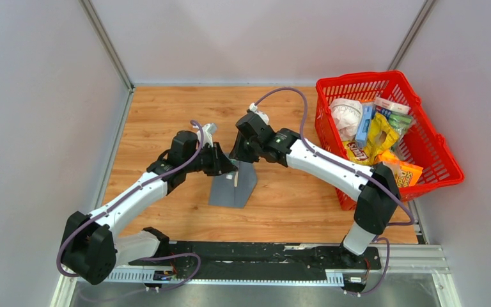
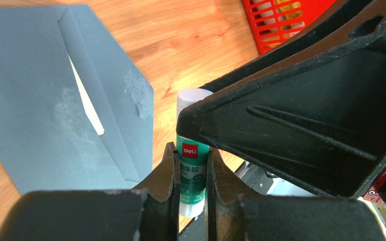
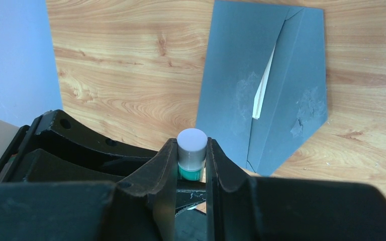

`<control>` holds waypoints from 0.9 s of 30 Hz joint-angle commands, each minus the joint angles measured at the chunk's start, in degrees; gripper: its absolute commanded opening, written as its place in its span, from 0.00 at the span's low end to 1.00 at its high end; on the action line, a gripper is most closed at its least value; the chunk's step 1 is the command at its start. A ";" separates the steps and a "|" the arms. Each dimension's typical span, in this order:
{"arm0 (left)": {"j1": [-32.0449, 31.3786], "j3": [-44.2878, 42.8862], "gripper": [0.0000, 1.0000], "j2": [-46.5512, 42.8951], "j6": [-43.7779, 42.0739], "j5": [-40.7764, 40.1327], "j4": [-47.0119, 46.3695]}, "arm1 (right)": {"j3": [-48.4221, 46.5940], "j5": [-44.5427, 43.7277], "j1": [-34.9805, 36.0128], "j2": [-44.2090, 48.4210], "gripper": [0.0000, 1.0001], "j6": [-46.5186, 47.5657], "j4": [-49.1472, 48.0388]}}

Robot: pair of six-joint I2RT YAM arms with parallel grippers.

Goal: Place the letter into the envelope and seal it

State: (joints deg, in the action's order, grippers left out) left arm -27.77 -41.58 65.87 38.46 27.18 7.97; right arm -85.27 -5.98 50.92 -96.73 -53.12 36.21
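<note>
Left tool (image 2: 192,150) pinches the body of a green-labelled glue stick (image 2: 193,175), right tool (image 3: 191,143) pinches its pale grey cap (image 3: 191,151), and the open-flapped dark grey paper envelope (image 1: 236,188) lies at six o'clock from both.

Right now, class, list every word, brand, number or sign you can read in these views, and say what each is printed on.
"deli": white on a red patch on the green glue stick, left wrist view.
Chinese characters under it on the same label: partly hidden, "体胶" readable.
Print on the snack packets in the red basket: too small and blurred to read.
The envelope: no writing shows.
</note>
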 commanded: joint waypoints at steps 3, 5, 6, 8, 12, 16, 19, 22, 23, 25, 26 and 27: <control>0.00 0.63 0.00 0.23 -1.01 2.17 0.82 | -0.16 -5.62 -1.43 3.65 0.07 1.62 -0.87; -0.09 0.71 0.00 0.49 -1.19 2.61 1.26 | -0.24 -5.71 -2.04 3.74 0.06 1.71 -1.05; -0.01 0.80 0.00 0.49 -1.28 2.62 1.35 | -0.16 -5.80 -2.31 3.74 0.06 1.62 -1.05; -0.09 0.98 0.00 0.49 -1.45 3.05 1.61 | -0.07 -6.15 -2.84 3.91 0.06 1.80 -1.22; -0.09 1.59 0.00 0.67 -1.19 5.07 0.83 | 0.90 -6.15 -3.89 4.35 0.05 2.23 -2.36; -0.09 2.56 0.00 1.11 0.21 8.68 -1.89 | 3.09 -6.50 -4.42 6.02 0.05 2.50 -5.26; -0.09 2.91 0.00 1.02 0.39 8.24 -1.64 | 2.92 -7.38 -4.60 5.85 0.05 3.11 -4.48; -0.09 2.47 0.00 1.11 -0.22 5.79 1.68 | 2.31 -9.48 -5.38 5.06 0.05 4.51 -2.90; -0.09 1.86 0.00 1.02 -0.40 3.52 3.01 | 2.39 -10.01 -6.00 4.71 0.05 5.13 -2.20; -0.09 1.25 0.00 0.93 -0.66 -0.17 6.61 | 2.74 -9.93 -7.75 3.83 0.06 6.19 -1.23; -0.01 1.15 0.00 0.58 -0.75 -1.07 8.19 | 3.09 -9.84 -8.63 3.13 0.06 6.54 -0.18; 0.00 0.98 0.00 0.32 -0.67 -2.82 8.99 | 3.71 -9.84 -9.25 2.69 0.06 7.15 0.35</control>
State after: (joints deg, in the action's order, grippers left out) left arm -27.77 -38.44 67.00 38.48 30.22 11.75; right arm -82.17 -12.99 44.56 -92.92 -49.01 34.89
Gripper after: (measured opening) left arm 0.238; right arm 0.229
